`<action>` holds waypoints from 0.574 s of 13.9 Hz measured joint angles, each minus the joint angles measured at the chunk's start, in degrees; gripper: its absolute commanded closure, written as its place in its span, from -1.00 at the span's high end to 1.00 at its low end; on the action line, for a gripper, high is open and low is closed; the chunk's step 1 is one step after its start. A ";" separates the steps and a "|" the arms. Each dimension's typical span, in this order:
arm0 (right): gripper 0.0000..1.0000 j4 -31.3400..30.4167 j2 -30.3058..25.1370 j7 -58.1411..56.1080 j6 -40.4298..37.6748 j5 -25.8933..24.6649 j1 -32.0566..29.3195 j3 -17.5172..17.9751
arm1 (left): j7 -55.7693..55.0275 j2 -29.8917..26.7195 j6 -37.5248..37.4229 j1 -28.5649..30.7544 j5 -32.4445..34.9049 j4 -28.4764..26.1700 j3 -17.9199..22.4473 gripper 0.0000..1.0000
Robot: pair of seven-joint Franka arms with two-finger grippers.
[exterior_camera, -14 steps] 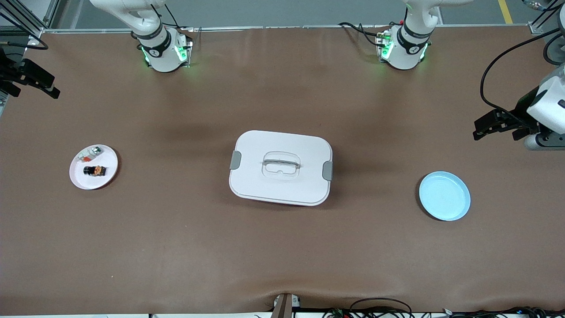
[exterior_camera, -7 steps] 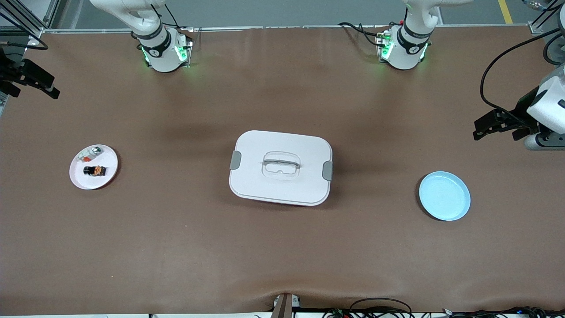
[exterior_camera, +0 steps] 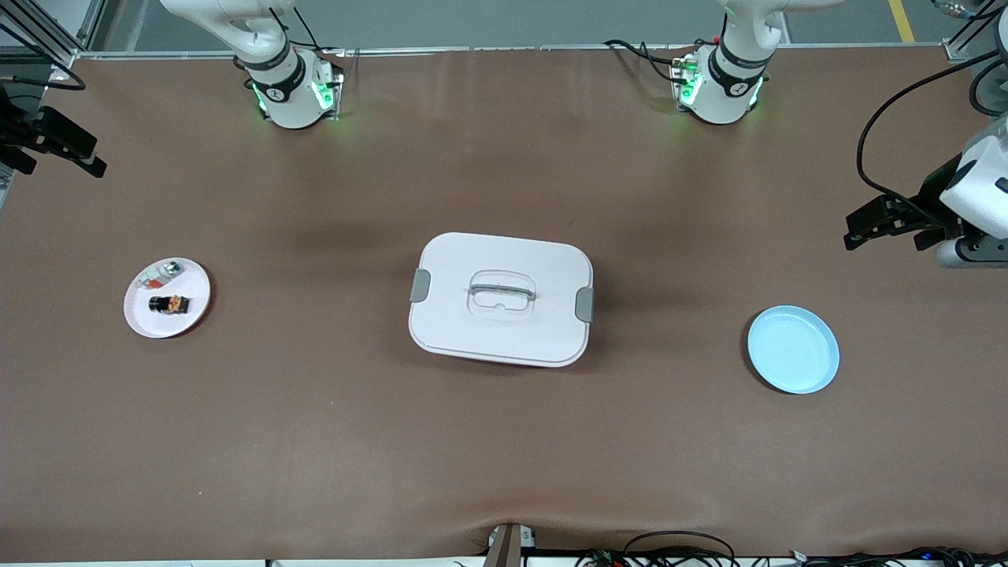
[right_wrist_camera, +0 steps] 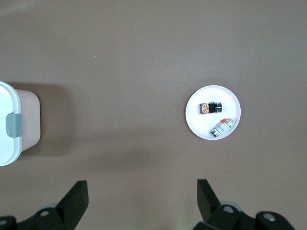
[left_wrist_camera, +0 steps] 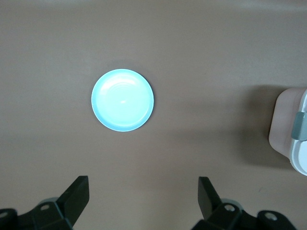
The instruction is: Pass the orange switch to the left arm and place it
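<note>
Nothing has been done yet. The switch [exterior_camera: 169,303] lies on the white plate [exterior_camera: 193,313], at 9 o'clock from the box [exterior_camera: 501,298], next to a small whitish part [exterior_camera: 163,273]. The blue plate [exterior_camera: 793,349] at 3 o'clock of the box has nothing on it. Picking up, passing and putting down are all left.

The right hand [right_wrist_camera: 142,199] is spread wide over the worktop [exterior_camera: 504,457] near the white plate. The left hand [left_wrist_camera: 144,196] is spread wide too, over the worktop near the blue plate. The wrist views show the gaps between the fingers. Only the front view shows both plates with the box between them.
</note>
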 measured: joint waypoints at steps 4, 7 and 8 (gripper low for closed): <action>1.00 -0.08 3.62 -0.01 -0.04 -0.01 -0.02 -0.30 | 0.00 0.00 0.00 0.00 0.00 0.02 0.00 1.00; 1.00 0.09 7.33 -0.01 0.58 -0.04 -0.27 -0.56 | 0.00 0.00 0.00 0.00 0.00 0.03 0.00 1.00; 1.00 0.21 8.61 -0.01 0.64 -0.04 -0.34 -0.62 | 0.00 0.00 0.00 0.00 0.00 0.04 0.00 1.00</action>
